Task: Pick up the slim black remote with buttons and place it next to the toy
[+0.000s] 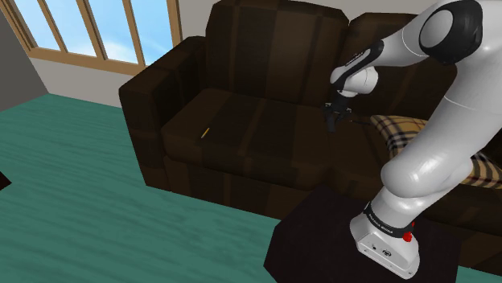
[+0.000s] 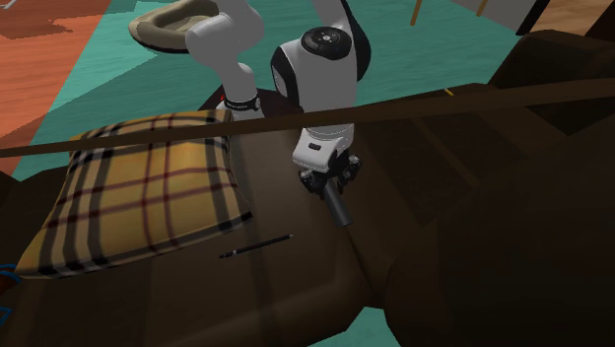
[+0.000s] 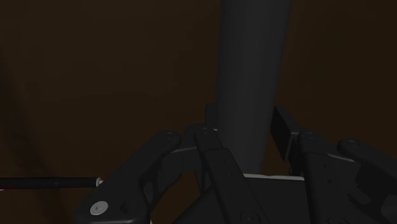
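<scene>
Grey slim remote (image 2: 338, 209) clamped in end effector (image 2: 329, 187), over brown sofa seat (image 1: 241, 120), plaid cushion (image 2: 148, 187) near.

Slim dark-grey remote (image 2: 338, 209), clasped.

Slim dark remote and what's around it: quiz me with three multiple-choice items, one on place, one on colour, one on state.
1. Where is the slim dark slab-shaped remote?
A) on the teal floor
B) in the black two-finger gripper, over the dark brown sofa seat
C) on the sofa's armrest

2. What colour is the square cushion?
A) plain blue
B) plain white
C) tan plaid with dark lines

3. How do the fingers stand?
A) shut on the remote
B) wide open, empty
C) shut on nothing

Key: 1 B, it hangs from the gripper; 2 C, the plaid shows in both exterior views; 3 A, the wrist view shows both fingers clasping it.
</scene>
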